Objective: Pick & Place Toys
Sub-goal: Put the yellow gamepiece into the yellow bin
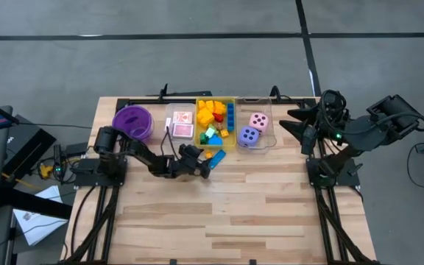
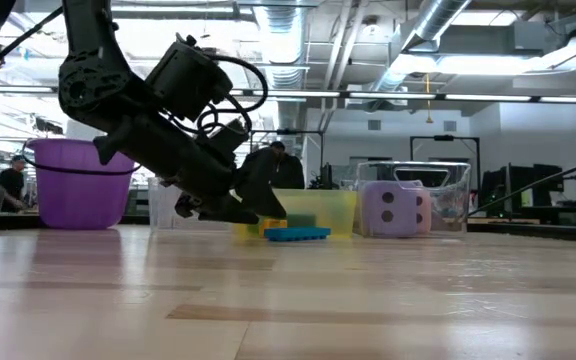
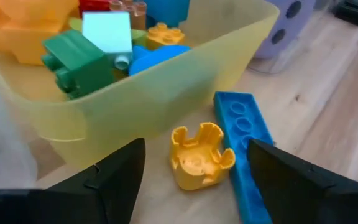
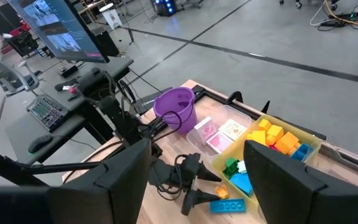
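Much of the yellow bin (image 1: 233, 125) is hidden by its own cloudy wall in the low view, so the blocks inside are hard to tell apart there. From above, a heap of yellow, orange, green, red and blue blocks (image 1: 213, 122) is seen in it. Just outside the yellow bin, on the wood table (image 1: 219, 213), a small yellow block (image 3: 199, 155) is seen, open side up, with bumps round its rim. A long flat blue block (image 3: 246, 140) with round studs is laid right beside it, and its long side is pointed away from the bin wall at a slant. The left gripper (image 3: 194, 168) is held low over the yellow block, with its fingers spread on each side and nothing gripped. Beside the yellow bin, a pink die (image 1: 258, 121) and a purple die (image 1: 249, 136) are kept in a clear bin (image 1: 268, 141), and red-and-white cards (image 1: 182, 124) on the other side. The right gripper (image 1: 291, 121) is held past the clear bin, spread apart, with nothing in it
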Action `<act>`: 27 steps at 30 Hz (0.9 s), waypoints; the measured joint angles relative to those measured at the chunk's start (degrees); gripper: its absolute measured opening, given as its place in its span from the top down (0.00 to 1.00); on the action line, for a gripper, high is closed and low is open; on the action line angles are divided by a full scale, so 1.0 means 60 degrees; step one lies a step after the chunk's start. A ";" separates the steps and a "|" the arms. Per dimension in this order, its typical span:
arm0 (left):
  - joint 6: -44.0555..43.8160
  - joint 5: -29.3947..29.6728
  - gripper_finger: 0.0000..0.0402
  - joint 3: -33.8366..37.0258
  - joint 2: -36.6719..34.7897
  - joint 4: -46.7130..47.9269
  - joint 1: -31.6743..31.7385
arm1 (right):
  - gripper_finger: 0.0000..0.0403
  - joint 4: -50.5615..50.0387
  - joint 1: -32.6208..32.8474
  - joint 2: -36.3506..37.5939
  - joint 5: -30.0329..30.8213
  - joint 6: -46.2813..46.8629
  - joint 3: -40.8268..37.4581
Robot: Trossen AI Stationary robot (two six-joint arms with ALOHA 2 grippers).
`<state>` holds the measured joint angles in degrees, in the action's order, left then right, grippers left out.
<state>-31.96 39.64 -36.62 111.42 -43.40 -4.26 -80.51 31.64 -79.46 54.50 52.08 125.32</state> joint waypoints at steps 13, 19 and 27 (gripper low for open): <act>0.0258 -0.0925 0.47 0.0000 0.0000 0.0488 0.0355 | 0.38 -0.0018 -0.0062 0.0000 -0.0001 -0.0056 0.0000; 0.0255 -0.0925 0.57 0.0000 0.0000 0.0488 0.0355 | 0.38 -0.0007 -0.0058 0.0000 0.0000 -0.0109 0.0000; 0.0251 -0.0892 0.68 0.0000 -0.0003 0.0449 0.0351 | 0.38 0.0000 -0.0058 0.0000 -0.0006 -0.0180 0.0000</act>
<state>-30.46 34.28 -36.62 111.40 -40.71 -2.15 -80.51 31.29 -79.46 54.47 51.00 125.32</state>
